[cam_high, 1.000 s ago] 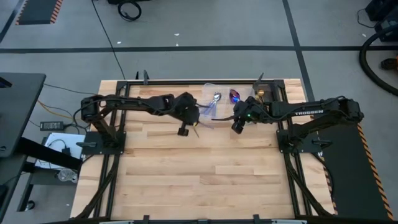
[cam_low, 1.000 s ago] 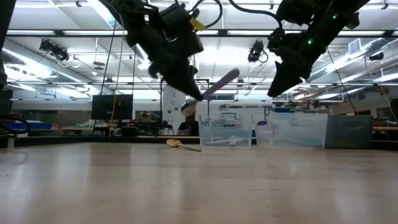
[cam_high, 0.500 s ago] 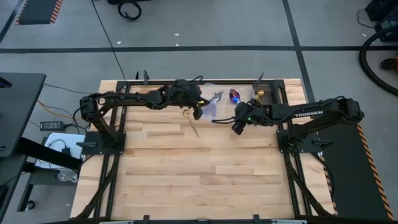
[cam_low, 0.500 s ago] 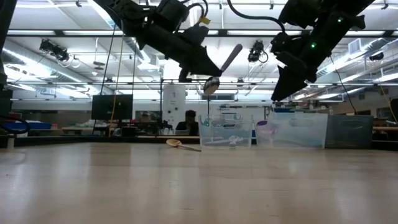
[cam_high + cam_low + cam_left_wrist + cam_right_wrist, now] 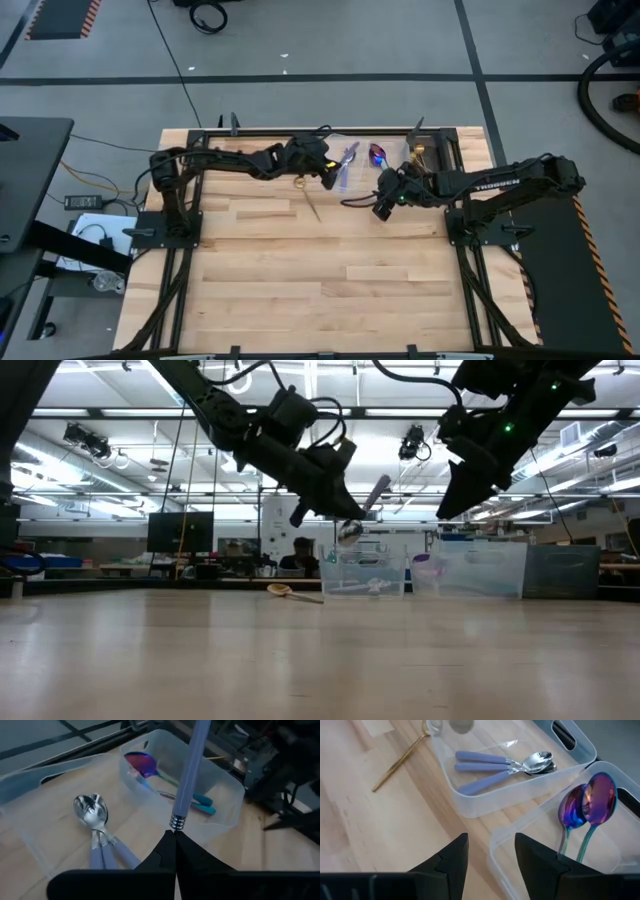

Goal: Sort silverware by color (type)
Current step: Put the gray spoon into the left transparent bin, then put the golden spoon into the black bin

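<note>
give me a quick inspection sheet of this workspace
surface: wooden table, bare at the near side
job's things: lavender-handled silver spoons in one clear bin; iridescent spoons in the next bin; one gold utensil loose on the wood
clutter: nothing seen
grippers: left pincer shut on a lavender-handled spoon, held above the bins; right pincer open, holding nothing, hanging near the bins
cables: cords on the floor left of the table
surroundings: open workshop room; a person far behind the table
</note>
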